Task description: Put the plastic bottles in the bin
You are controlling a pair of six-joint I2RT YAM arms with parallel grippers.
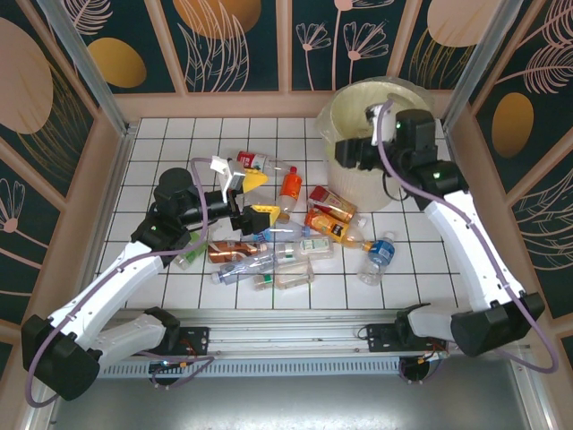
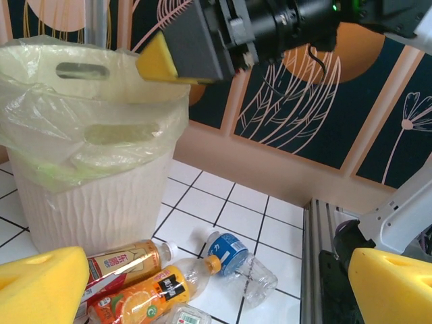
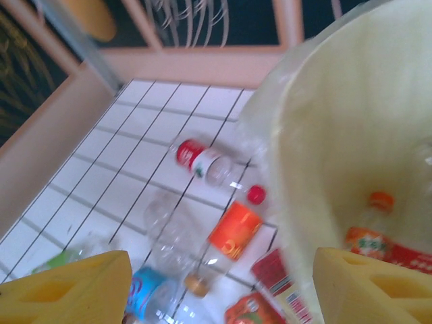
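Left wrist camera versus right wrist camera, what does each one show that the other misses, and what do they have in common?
Left wrist view: the bin from outside, its ribbed wall and handle slots, the right arm's yellow pad above the rim, and the metal rail beside the tiles.
Right wrist view: the bin's inside, with an orange-capped bottle at the bottom, and a clear red-labelled bottle lying on the tiles.
Shared: the pale-yellow bin, the white tiled table, and each camera's own yellow jaws standing open.
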